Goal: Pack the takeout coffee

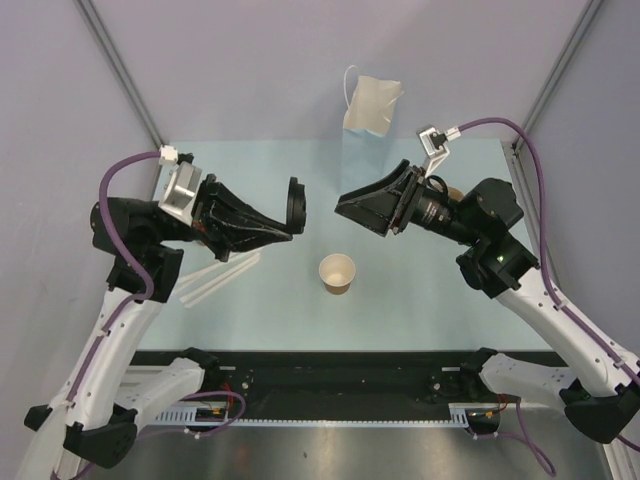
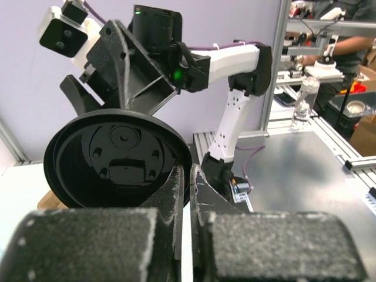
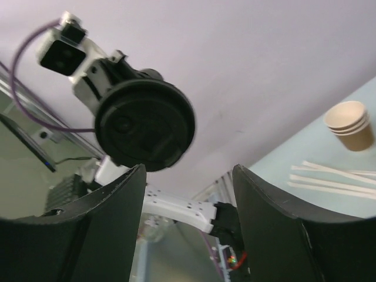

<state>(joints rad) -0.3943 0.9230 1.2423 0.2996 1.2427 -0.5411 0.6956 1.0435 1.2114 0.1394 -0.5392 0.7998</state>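
The paper cup point(image 1: 337, 272) stands upright and uncovered on the worktop point(image 1: 430, 290), just below the centre of the overhead view. The black lid point(image 2: 117, 158) is up in the air left of centre, pinched by its rim in the narrow jaws of the left gripper point(image 2: 187, 182). The right gripper point(image 3: 188, 200) faces the lid, jaws wide and empty. A white bag point(image 1: 372, 105) stands at top centre.

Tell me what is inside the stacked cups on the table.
The cups show only the top one's cream lining from above; nothing lies in it. Its near inner wall is hidden by the rim.
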